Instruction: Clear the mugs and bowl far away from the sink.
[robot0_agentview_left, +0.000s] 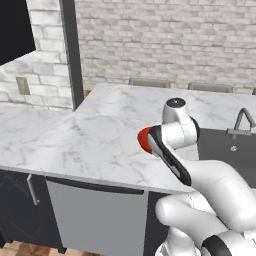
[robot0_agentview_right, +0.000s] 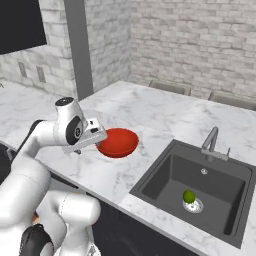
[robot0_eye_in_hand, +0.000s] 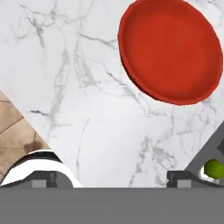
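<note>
Near the white marble counter's (robot0_agentview_right: 150, 115) front edge, the glossy red bowl (robot0_agentview_right: 118, 141) is flanked by bare marble; gripper (robot0_eye_in_hand: 111, 178) is held spread wide, empty.

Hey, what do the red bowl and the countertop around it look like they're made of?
The red bowl looks like glazed ceramic or glossy plastic: an even red with a soft sheen, so I can't say which. The countertop looks like polished white marble, going by its grey veining; it might also be an imitation.

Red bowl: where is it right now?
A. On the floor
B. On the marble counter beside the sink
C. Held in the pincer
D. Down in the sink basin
B: the red bowl sits on the marble counter, left of the sink, with nothing gripping it.
</note>
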